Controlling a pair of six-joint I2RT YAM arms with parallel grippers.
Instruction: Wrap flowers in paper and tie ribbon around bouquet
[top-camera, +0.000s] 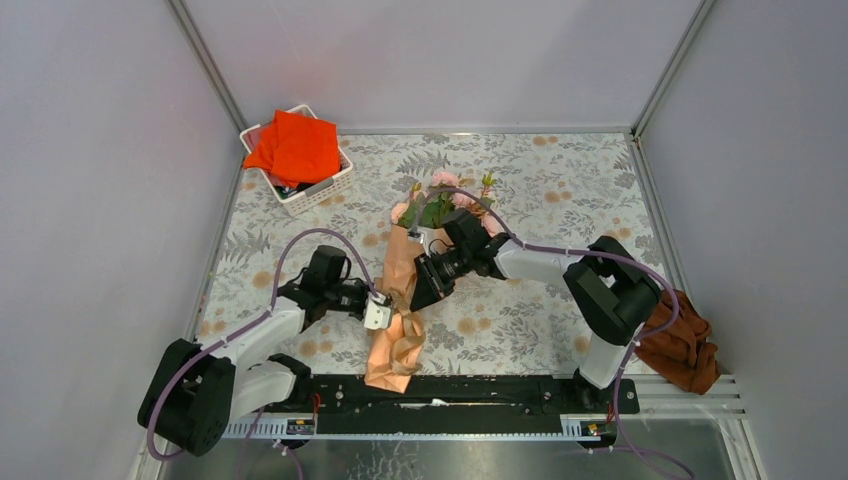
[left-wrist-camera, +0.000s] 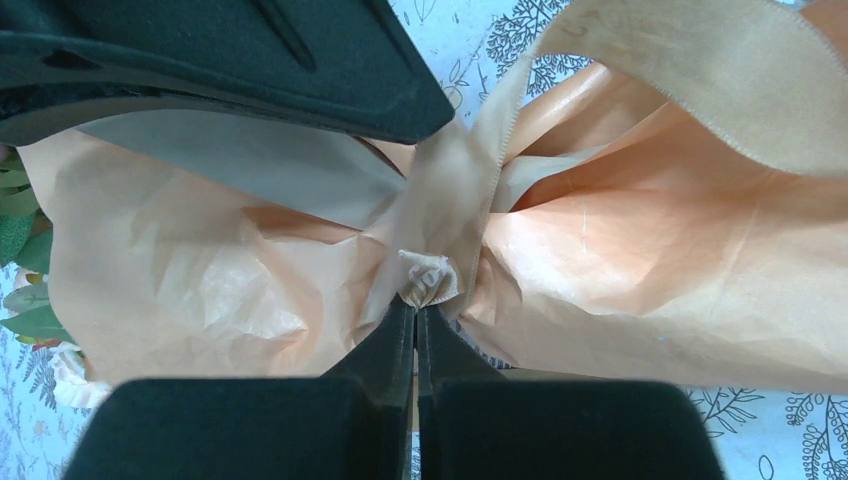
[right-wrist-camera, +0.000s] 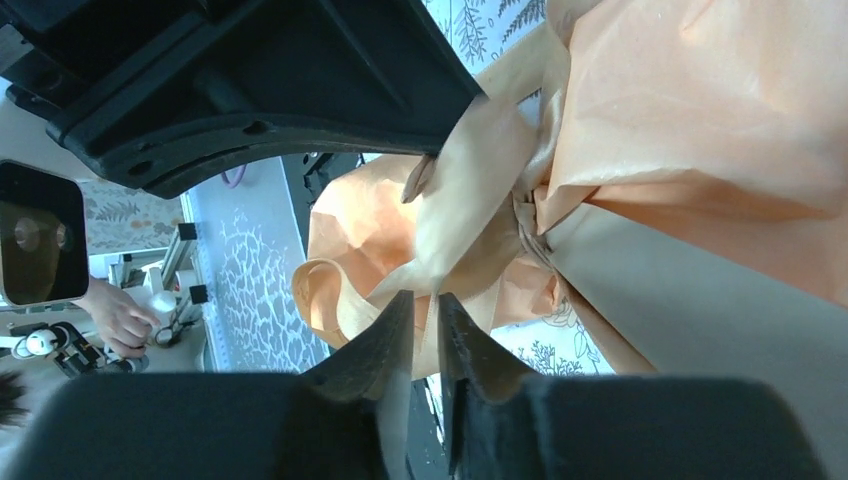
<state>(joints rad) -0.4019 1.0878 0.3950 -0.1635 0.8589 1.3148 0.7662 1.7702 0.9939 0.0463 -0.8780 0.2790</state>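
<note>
We have the paper (left-wrist-camera: 200, 260) wrapped round the flowers (top-camera: 437, 205) and the ribbon (left-wrist-camera: 440, 200) cinched at the waist. The tie seems begun but not finished. The bouquet (top-camera: 403, 265) lies mid-table (top-camera: 560, 180), roses far, crumpled peach cone near. Our left gripper (left-wrist-camera: 417, 310) pinches a ribbon fold. The right gripper (right-wrist-camera: 425, 305) has its jaws nearly together at a ribbon tail; we cannot tell if it grips.
</note>
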